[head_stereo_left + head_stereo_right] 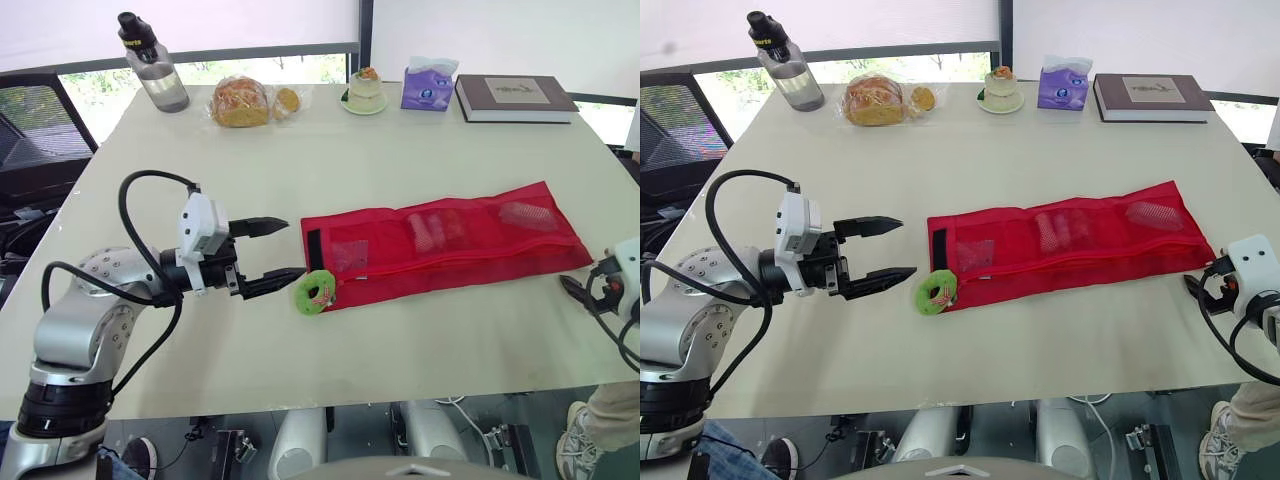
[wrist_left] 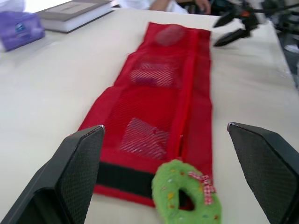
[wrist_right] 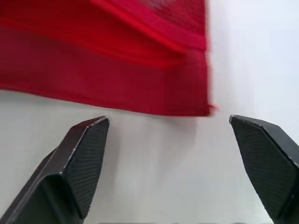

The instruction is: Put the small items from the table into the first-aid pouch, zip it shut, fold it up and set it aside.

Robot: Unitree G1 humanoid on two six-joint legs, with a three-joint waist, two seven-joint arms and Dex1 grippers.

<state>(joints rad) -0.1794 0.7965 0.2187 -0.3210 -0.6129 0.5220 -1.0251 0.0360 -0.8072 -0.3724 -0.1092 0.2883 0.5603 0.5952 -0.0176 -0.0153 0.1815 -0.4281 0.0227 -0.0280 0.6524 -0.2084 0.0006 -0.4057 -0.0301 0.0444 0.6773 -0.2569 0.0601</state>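
Note:
A long red mesh first-aid pouch (image 1: 440,245) lies flat across the middle of the table, with several small items visible through its pockets. A green ring-shaped soft item (image 1: 315,291) rests on the table, touching the pouch's left front corner. My left gripper (image 1: 290,250) is open just left of that end, its fingertips pointing at the ring and the pouch's black strip. In the left wrist view the ring (image 2: 187,200) lies between and just ahead of the fingers. My right gripper (image 3: 169,120) hangs open near the table's right edge, off the pouch's right end (image 3: 140,70), holding nothing.
Along the far edge stand a water bottle (image 1: 150,60), bagged bread (image 1: 240,100), a small dessert on a plate (image 1: 365,92), a purple tissue pack (image 1: 428,85) and a book (image 1: 515,98). A person's shoe (image 1: 590,430) shows below the front right corner.

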